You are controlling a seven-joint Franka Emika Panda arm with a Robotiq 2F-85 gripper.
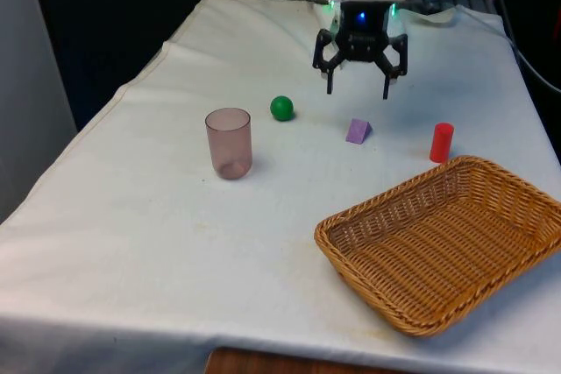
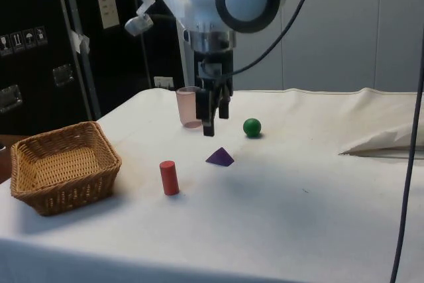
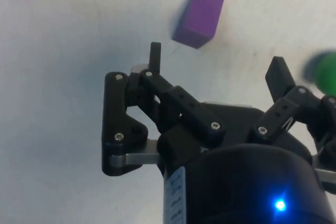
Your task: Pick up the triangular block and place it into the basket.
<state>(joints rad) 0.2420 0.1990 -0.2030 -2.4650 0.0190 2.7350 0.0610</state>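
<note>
While the gripper [image 1: 359, 91] is hanging above the worktop [image 1: 131, 216] with its fingers spread apart and nothing between them, the purple triangular block [image 1: 358, 130] is lying on the cloth just in front of and below it, not yet touched. Taking the block as the landmark: the green ball [image 1: 281, 108] is sitting near it on the front view's left, the pink translucent cup [image 1: 229, 143] is standing farther off beyond the ball, the red cylinder [image 1: 442, 142] is standing near it on the front view's right, and the wicker basket [image 1: 351, 216] is lying well apart toward the camera side, past the cylinder. The step in hand looks like the approach before the grasp. To do it well, the gripper should be coming over the block's centre, then turning so the fingers are closing on two flat, parallel faces rather than on the sloping ones, where they would likely be slipping off. Descending straight and low should be giving a firm hold while keeping clear of the ball and the cylinder.
</note>
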